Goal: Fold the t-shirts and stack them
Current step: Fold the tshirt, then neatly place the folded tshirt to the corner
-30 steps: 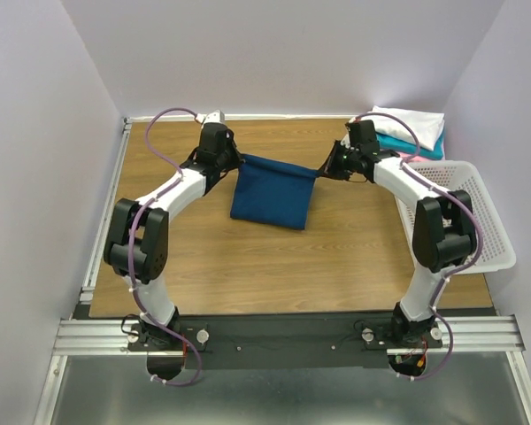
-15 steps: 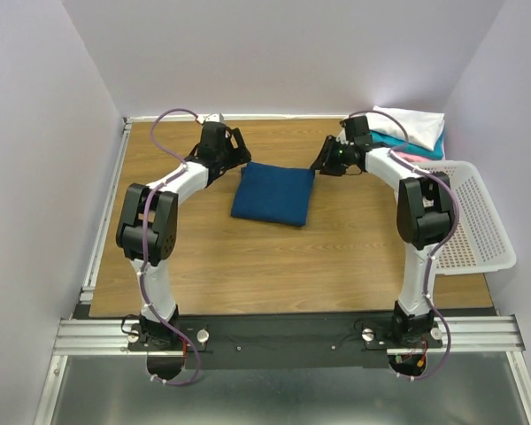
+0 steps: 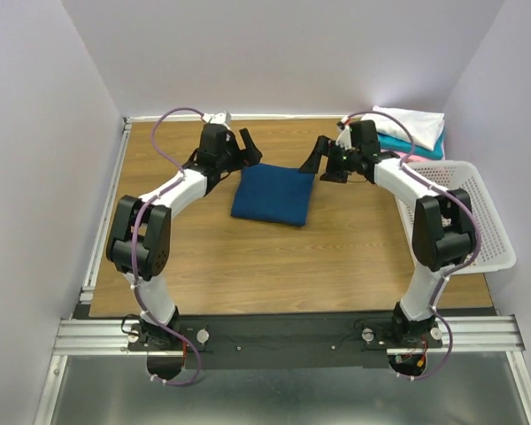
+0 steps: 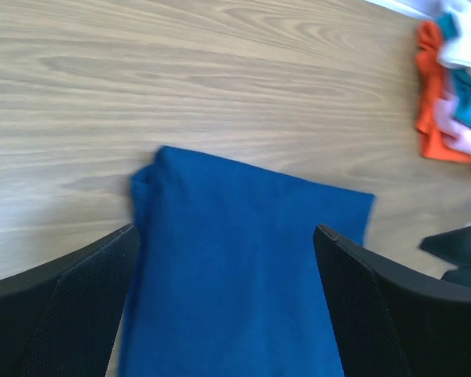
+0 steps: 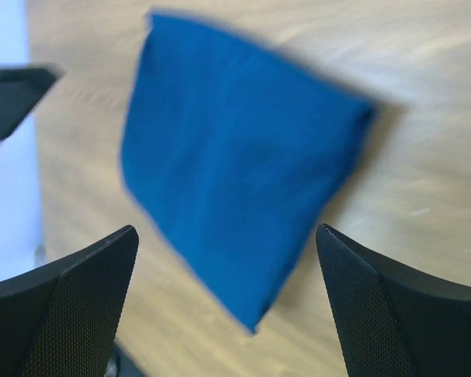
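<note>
Navy t-shirt [image 3: 273, 196]: folded to a compact rectangle, lying flat on the far middle of the desk [image 3: 248, 266], free of both claws.
Left claw [image 3: 248, 150]: jaws wide, empty, just beside its left edge.
Right claw [image 3: 317, 158]: jaws wide, empty, by its right edge.
Folded stack [image 3: 411, 131], white on top: far right corner, well apart.
Outstanding, by my reckoning: carrying the navy one onto that stack.

Lab test booth, plain lilac walls [image 3: 274, 53], wooden table [image 3: 274, 257], aluminium rail [image 3: 88, 335]
</note>
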Motion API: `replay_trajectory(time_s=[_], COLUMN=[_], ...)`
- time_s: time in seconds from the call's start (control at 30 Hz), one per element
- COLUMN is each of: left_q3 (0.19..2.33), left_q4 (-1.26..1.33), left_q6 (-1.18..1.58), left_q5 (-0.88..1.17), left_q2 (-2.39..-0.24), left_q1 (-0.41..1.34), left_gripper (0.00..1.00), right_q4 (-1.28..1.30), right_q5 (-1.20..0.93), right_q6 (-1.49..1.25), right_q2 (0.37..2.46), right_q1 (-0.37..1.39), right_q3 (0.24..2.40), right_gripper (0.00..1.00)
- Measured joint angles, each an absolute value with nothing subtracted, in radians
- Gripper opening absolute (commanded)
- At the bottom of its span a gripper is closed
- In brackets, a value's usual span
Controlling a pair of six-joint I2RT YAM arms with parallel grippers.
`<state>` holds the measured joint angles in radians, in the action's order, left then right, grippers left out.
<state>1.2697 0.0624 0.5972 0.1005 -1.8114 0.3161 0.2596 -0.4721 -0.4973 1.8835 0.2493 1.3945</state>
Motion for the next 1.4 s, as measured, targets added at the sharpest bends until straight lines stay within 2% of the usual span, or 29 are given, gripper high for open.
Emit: replay_trajectory(time_s=[0.13, 0.27, 0.53, 0.73, 0.83, 1.13, 1.27, 1.4], left_q3=[1.213, 1.145, 1.008, 0.894, 0.81, 0.728, 0.702, 0.635], left_q4=[0.111, 0.14, 0.231, 0.33, 0.318, 0.197, 0.126, 0.033], left_q6=[0.611, 0.627, 0.664, 0.677, 0.683, 0.696, 0.716, 0.74], left_q5=[0.14, 0.173, 0.219, 0.247, 0.247, 0.145, 0.022, -0.073], left_q2=[-1.799, -1.801, -1.824, -1.797, -1.705, -1.254, -1.072, -0.963], left_q1=[0.354, 0.384, 0.382, 0.382, 0.382, 0.4, 0.402, 0.402], left_gripper=[0.98, 0.98, 0.98, 0.98, 0.98, 0.98, 0.98, 0.98], right_q4=[0.198, 0.156, 0.142, 0.136, 0.136, 0.139, 0.142, 0.167], right_q5=[-0.533, -0.581, -0.594, -0.597, -0.594, -0.422, -0.341, -0.287], right_q6=[-0.516, -0.531, -0.525, -0.505, -0.495, -0.465, -0.444, -0.432], right_q2=[1.838, 1.888, 2.009, 2.006, 1.966, 1.502, 1.487, 1.581], right_q1=[0.304, 0.35, 0.349, 0.348, 0.348, 0.348, 0.348, 0.351], right_q3=[1.313, 1.304, 1.304, 1.312, 1.304, 1.147, 1.126, 1.129], right_gripper=[1.0, 1.0, 1.0, 1.0, 1.0, 1.0, 1.0, 1.0])
